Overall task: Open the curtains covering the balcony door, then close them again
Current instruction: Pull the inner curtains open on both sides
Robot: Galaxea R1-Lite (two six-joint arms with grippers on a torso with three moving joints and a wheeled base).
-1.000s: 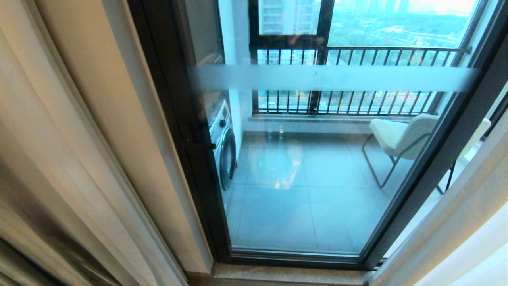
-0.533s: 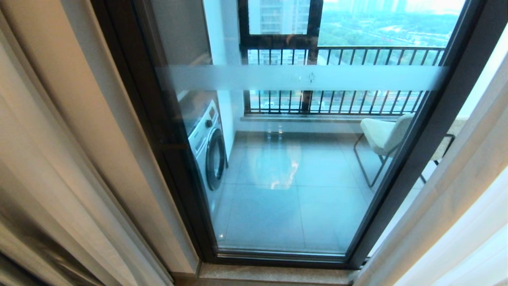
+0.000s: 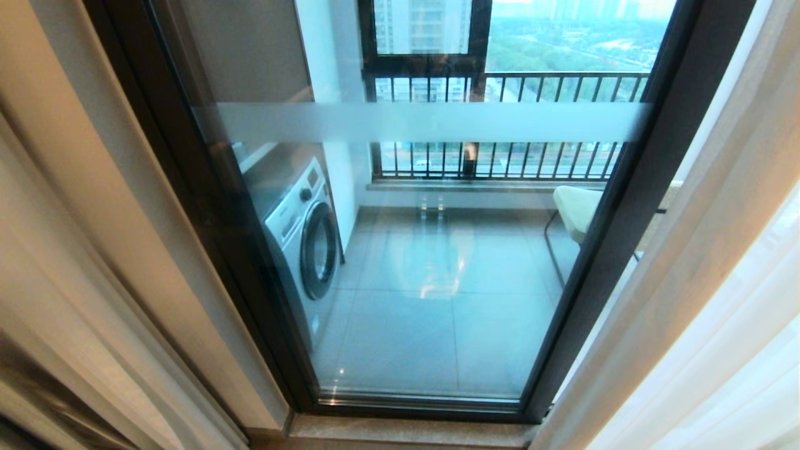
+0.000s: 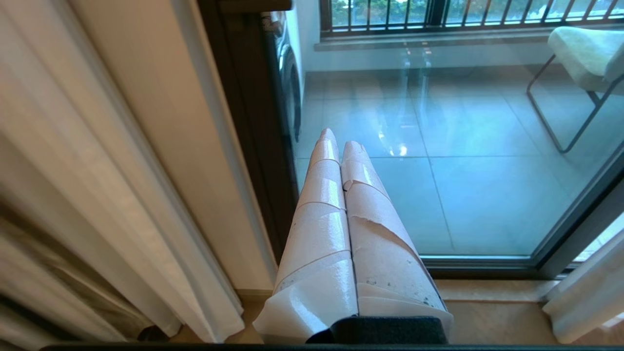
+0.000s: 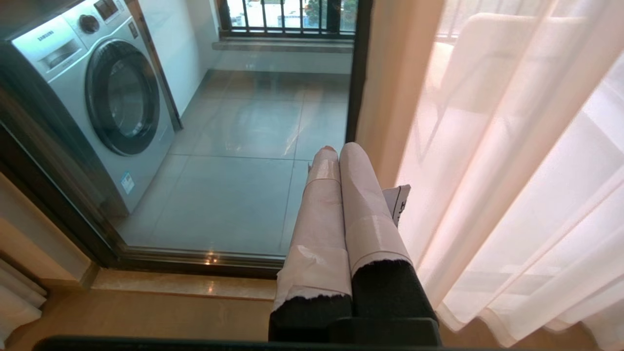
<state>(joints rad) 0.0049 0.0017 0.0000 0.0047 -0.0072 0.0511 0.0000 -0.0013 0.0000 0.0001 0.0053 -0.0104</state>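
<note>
Curtains (image 3: 706,262) hung parted at both sides of the balcony door (image 3: 425,262) | left gripper (image 4: 341,146), right gripper (image 5: 341,148) — both clenched, empty | you needed a fold's edge pinched — drawn steadily.

Balcony furnishings seen through the glass

A white front-loading washing machine (image 3: 300,231) with a dark round door stands at the left of centre in the head view, on a grey tiled floor (image 3: 431,312) that shines with reflected light. A pale cushioned chair (image 3: 575,209) on thin dark legs sits at the right. At the top, a dark railing (image 3: 500,125) of vertical bars runs across, with buildings and trees beyond.
</note>
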